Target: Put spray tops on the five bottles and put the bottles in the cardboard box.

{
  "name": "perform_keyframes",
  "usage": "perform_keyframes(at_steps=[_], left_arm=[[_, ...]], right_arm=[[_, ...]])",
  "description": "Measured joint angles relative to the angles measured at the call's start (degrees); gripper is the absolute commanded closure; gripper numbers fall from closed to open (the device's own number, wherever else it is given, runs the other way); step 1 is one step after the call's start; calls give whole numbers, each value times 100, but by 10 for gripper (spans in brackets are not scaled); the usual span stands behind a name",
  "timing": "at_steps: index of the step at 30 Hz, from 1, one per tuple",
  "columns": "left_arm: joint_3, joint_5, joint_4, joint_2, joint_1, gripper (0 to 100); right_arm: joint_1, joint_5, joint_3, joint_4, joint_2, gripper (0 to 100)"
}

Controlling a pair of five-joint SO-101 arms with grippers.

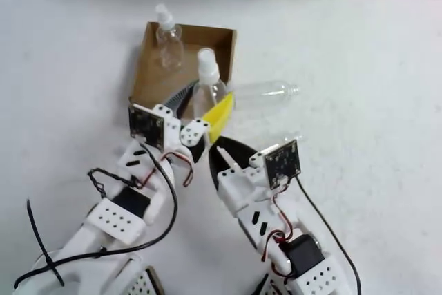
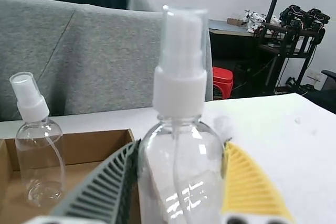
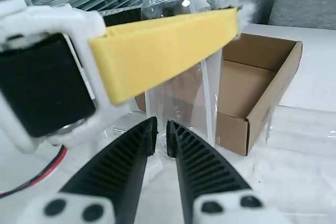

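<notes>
Left gripper (image 1: 209, 96) clenched on the held bottle (image 2: 181, 182); grey finger (image 2: 105, 187) on one side of the clear body, yellow finger (image 2: 252, 192) on the other, both touching it; bottle upright between them, white spray top (image 2: 178, 77) seated on its neck and standing above the fingertips. Held bottle sits at the corner of the cardboard box (image 1: 221, 43) nearest the grippers; cannot tell whether its base is inside the box or on the table (image 1: 359, 46).

Second bottle (image 1: 168, 41) stands upright in the box, beyond the left gripper on its grey-finger side, at the far wall, well apart from the held one; it carries a white spray top too.

Right gripper (image 3: 161, 129) just beside the left gripper, low, tips pointing at the held bottle's lower part; black fingers (image 3: 126, 166) drawn together with only a thin slit between them, nothing gripped; tips near the bottle, contact not clear. From the right wrist view the left gripper's yellow finger crosses just in front, box open behind it.

Lying bottle (image 1: 266, 90) on its side on the table, beyond the right gripper, just outside the box wall, bare threaded neck pointing away from the box.
</notes>
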Motion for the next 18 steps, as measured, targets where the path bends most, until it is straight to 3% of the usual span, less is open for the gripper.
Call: perform_keyframes(at_steps=[7, 14, 18], left_arm=[[158, 0, 123, -378, 18, 976], [176, -9, 1714, -1793, 18, 976], [176, -9, 2127, -2066, 18, 976]], right_arm=[[-18, -9, 0, 0, -53, 983], [-18, -9, 0, 0, -88, 983], [88, -9, 0, 0, -9, 983]])
